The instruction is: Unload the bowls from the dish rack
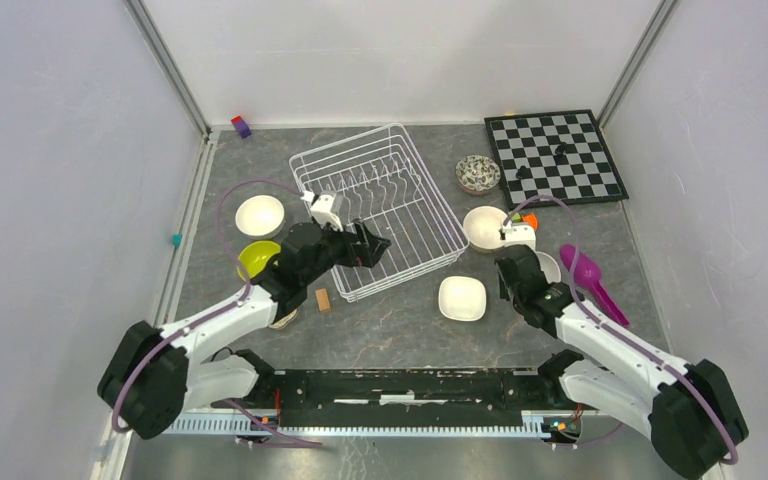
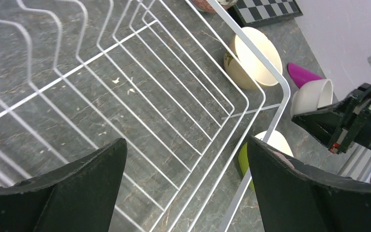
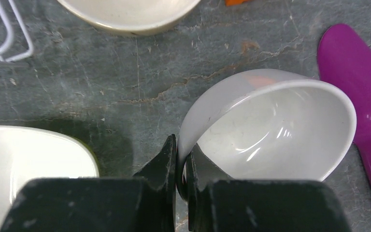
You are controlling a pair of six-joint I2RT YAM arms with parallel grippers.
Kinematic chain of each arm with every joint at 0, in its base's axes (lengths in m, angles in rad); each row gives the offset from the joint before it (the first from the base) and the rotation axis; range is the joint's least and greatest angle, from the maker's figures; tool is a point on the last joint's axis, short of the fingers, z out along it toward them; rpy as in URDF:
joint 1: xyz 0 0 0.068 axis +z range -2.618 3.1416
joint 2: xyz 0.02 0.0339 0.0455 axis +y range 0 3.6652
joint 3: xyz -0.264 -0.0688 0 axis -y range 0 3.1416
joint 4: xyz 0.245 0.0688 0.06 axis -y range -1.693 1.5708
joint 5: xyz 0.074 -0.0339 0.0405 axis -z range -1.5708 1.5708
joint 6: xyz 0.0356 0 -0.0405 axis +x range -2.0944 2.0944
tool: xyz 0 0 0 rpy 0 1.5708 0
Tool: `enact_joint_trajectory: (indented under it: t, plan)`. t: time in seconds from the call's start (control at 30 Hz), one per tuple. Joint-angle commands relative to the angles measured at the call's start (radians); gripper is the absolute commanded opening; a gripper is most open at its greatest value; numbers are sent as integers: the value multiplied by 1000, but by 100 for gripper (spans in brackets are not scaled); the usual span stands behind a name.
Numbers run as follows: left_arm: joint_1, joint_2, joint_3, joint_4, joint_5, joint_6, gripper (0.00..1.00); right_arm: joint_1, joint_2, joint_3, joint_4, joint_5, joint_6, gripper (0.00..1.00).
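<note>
**Left gripper spread over the rack, right gripper clamped on a bowl**

The grey bench [image 1: 380, 330] carries everything. The white wire rack [image 1: 380, 195] lies skewed on it. The left gripper [image 2: 186, 142] hangs over the middle of the rack, toward its near side, with its jaws spread wide and nothing between them. Its wrist camera shows wire and bench below. Every bowl in view sits on the bench outside the rack.

The chessboard [image 1: 557, 155] fills the far right corner, with a few dark pieces on it.

Right of the rack, the cream bowl [image 1: 485, 228] stands upright just beside the rack's side. The patterned bowl [image 1: 478, 174] is beyond it, between the rack and the chessboard. The square bowl [image 1: 462, 298] sits upright near the rack's near right corner. Left of the rack are the white bowl [image 1: 260, 215] and, nearer the arms, the green bowl [image 1: 258, 260], which is partly under the left arm.

The right gripper [image 3: 178, 159] is pinched tight on the rim of the held bowl [image 3: 270, 130], with one finger inside and one outside. That bowl is tipped on its side with its mouth toward the wrist camera. It lies between the cream bowl and the purple scoop [image 3: 362, 96], just beside the scoop. I cannot tell whether it touches the bench.

A wooden block [image 1: 323, 299] lies near the rack's near left corner. A red-and-purple block [image 1: 241, 126] sits in the far left corner.
</note>
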Motion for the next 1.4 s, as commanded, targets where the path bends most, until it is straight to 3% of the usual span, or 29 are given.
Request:
enact_joint_trajectory:
  t: [0.0, 0.2, 0.37, 0.43, 0.5, 0.53, 0.6, 1.07, 1.37]
  plan:
    - [-54, 83, -7, 287, -19, 133, 100, -3, 63, 27, 83, 19, 5, 0]
    - [-114, 265, 94, 330, -8, 221, 100, -14, 149, 60, 115, -51, -57, 4]
    - [-176, 360, 103, 474, -46, 299, 100, -15, 157, 61, 135, -57, -93, 7]
    - [-178, 395, 123, 488, -43, 288, 100, -15, 155, 62, 136, -51, -105, 22]
    - [-180, 422, 163, 443, -36, 288, 100, -14, 149, 67, 131, -39, -110, 49]
    - [-183, 435, 186, 404, -32, 290, 100, -16, 142, 69, 129, -32, -115, 56]
    - [-188, 466, 240, 332, -20, 304, 100, -16, 120, 68, 128, -19, -122, 61]
    - [-253, 708, 435, 260, -52, 486, 100, -16, -173, 23, 152, 166, -97, 67]
    - [-283, 875, 590, 166, -53, 542, 100, -16, -278, -11, 186, 182, -106, 66]
